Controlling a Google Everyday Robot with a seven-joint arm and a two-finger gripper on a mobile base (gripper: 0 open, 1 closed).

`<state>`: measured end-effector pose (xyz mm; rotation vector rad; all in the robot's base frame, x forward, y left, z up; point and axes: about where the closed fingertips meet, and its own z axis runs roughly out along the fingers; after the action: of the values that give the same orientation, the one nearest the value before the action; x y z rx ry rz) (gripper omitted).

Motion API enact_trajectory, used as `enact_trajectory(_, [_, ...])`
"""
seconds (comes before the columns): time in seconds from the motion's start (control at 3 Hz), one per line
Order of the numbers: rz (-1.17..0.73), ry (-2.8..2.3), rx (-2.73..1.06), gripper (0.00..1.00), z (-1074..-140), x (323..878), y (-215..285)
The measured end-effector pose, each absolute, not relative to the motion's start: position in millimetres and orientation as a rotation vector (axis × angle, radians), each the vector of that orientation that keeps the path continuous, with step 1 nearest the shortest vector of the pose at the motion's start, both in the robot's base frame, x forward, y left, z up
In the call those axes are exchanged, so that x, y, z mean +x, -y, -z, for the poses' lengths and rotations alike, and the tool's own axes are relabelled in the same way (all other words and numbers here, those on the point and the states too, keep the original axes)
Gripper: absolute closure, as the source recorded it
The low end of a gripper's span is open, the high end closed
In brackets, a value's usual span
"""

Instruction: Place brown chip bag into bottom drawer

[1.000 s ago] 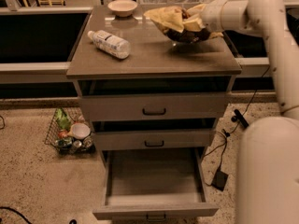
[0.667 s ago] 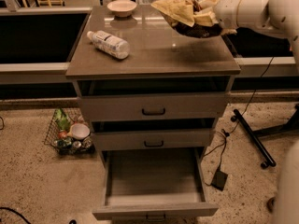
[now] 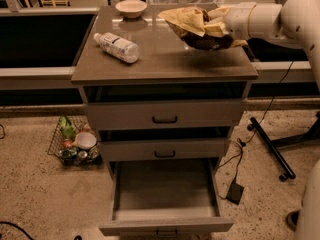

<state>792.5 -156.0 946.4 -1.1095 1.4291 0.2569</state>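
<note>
The brown chip bag (image 3: 192, 28), pale yellow at its end and dark brown in the middle, hangs in the air above the right side of the cabinet top (image 3: 165, 59). My gripper (image 3: 216, 28) is shut on the bag from the right, with the white arm reaching in from the upper right. The bottom drawer (image 3: 165, 194) is pulled out at the foot of the cabinet, a flat grey tray with a dark bar handle on its front. The two drawers above it are shut.
A clear plastic bottle (image 3: 117, 46) with a white label lies on the cabinet top's left. A small bowl (image 3: 131, 7) stands at the back. A wire basket (image 3: 75, 144) of items sits on the floor to the left. A cable and pedal (image 3: 234, 191) lie to the right.
My gripper still holds the chip bag above the cabinet top and has carried it slightly sideways. The view has not shifted. The drawer has not moved.
</note>
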Motion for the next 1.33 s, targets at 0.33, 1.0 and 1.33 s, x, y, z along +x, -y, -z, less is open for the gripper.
enact_trajectory(0.33, [-0.253,-1.376,-1.178,1.0,-959.7,768.7,146.6])
enact_trajectory(1.0, [-0.278,-1.248,-1.22,1.0,-990.7,665.7,129.7])
enact_trajectory(1.33, [-0.344,-1.261,-1.221,1.0,-974.7,619.1,120.6])
